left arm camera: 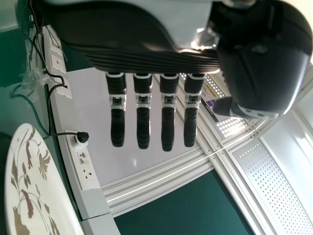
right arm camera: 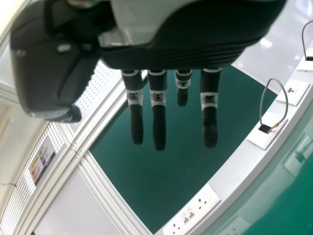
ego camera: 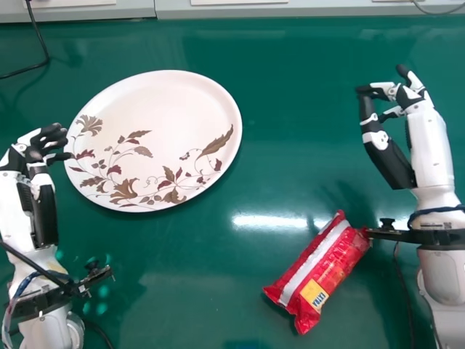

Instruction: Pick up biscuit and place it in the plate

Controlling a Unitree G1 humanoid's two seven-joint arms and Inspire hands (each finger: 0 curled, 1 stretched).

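Head view: the biscuit, in a shiny red plastic packet w/ a white stripe and yellow label (ego camera: 317, 273), lies slantwise on the glossy green counter (ego camera: 182, 276), well apart from the big oval white plate w/ brown and maroon leaf pattern (ego camera: 156, 102). R robot hand, white and black (ego camera: 430, 142), is beyond the packet, fingers loosely bent, thumb apart from them, pinching nothing; the packet's far end is right by the black wrist bracket (ego camera: 429, 236), can't tell if touching. L robot hand, same make (ego camera: 45, 211), is just beside the plate's left edge, nothing in it. So we're pre-grasp, I'd say: pick-up hasn't begun, and R looks the obvious one for it. L wrist view: fingers straight, slightly spread, thumb well off to one side, plate nearby. R wrist view: fingers extended but uneven, one bent more, thumb clear, no packet between. Next move, IMO: bring R back toward the robot and down over the packet's middle w/o the bracket shoving it, close round it, lift, then carry across to the plate and let go ASAP once it's over the flat centre.
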